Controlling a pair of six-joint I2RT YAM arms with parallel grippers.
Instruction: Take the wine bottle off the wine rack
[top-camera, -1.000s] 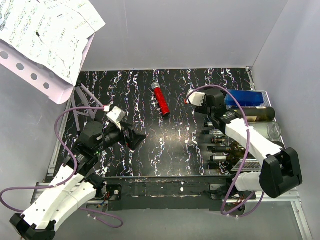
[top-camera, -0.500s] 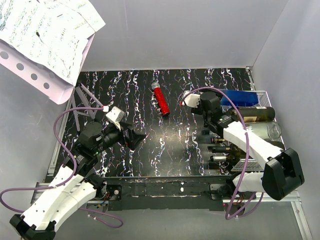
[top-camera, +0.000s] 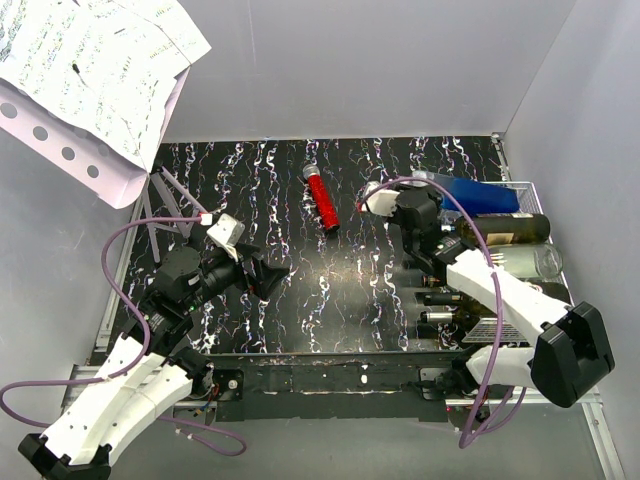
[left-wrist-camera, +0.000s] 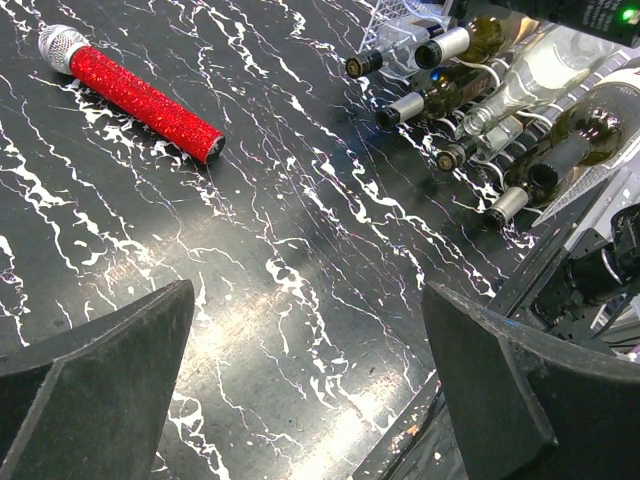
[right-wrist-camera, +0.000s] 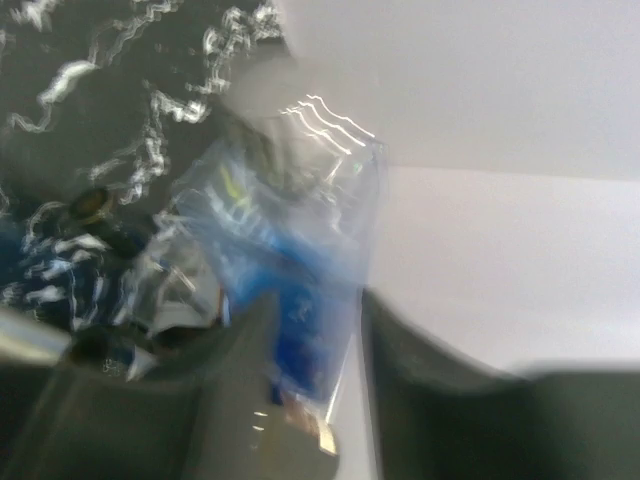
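Top external view: black tabletop (top-camera: 340, 290) veined with white, closed in by plain grey walls (top-camera: 350, 60) at the back and both sides. Upper left corner: a music stand (top-camera: 70, 150) with a pale perforated shelf, carrying sheet music (top-camera: 90, 60). Centre rear of the surface: one red glitter microphone (top-camera: 322, 201), lying flat, silver head toward the back wall. Right edge: white wire wine rack (top-camera: 524, 184), loaded with bottles lying on their sides, necks toward the table's centre. Among them are a dark green bottle (top-camera: 505, 228) and a clear bottle (top-camera: 530, 262). The blue wine bottle (top-camera: 480, 193) lies at the rack's rear end, its neck reaching out past the wire. The right gripper (top-camera: 428, 198) is at that neck. The left gripper (top-camera: 265, 272) hangs over bare tabletop left of centre, well apart from the rack. Left wrist view adds: left gripper (left-wrist-camera: 308, 295) spread wide with nothing between its fingers. It also shows the capped necks of the racked bottles fanned out at upper right, resting on the rack's wires (left-wrist-camera: 385, 15), and the microphone (left-wrist-camera: 130, 90) at upper left. Right wrist view, badly blurred, adds: right gripper (right-wrist-camera: 318, 300) with both dark fingers drawn in tight against the blue wine bottle (right-wrist-camera: 290, 290), apparently clamping it. The grey wall fills the frame beyond.
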